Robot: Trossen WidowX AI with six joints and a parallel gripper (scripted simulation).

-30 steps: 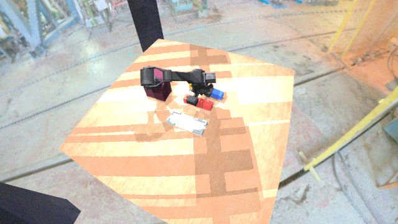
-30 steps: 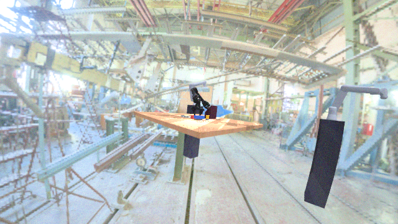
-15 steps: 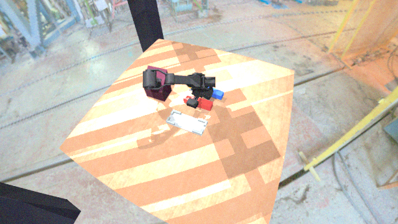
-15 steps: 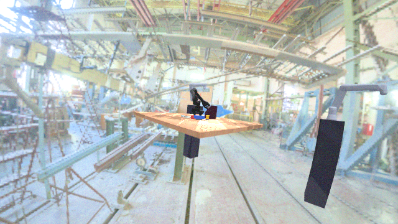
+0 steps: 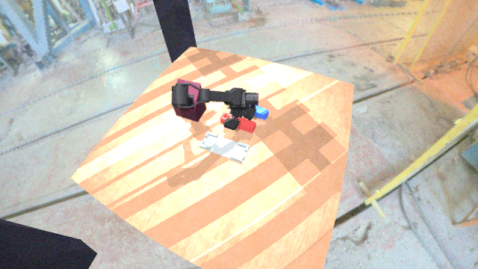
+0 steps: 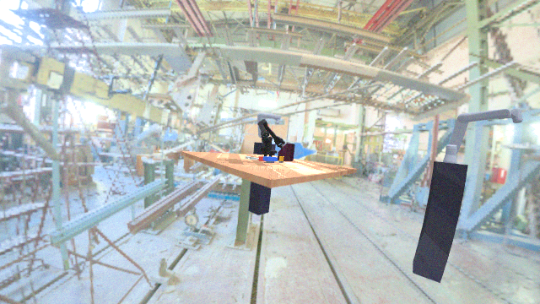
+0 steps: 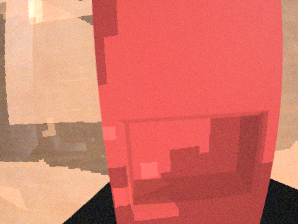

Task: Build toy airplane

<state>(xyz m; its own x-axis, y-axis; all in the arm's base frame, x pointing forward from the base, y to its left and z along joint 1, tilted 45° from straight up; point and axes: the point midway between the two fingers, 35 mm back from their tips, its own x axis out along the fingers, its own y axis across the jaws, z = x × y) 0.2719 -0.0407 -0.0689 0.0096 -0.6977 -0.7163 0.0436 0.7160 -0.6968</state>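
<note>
The red fuselage lies on the wooden table, behind the grey jig. In the wrist view it fills the middle, with a square socket in its top. My gripper is down over the fuselage, with a dark finger on each side, shut on it. The blue wing lies just right of the gripper. The grey jig lies flat in front with nothing in its cradle. A small yellow tail fin shows only in the exterior view.
A maroon block stands at the arm's base, left of the parts. A dark post rises behind the table. The table's edges lie far from the parts.
</note>
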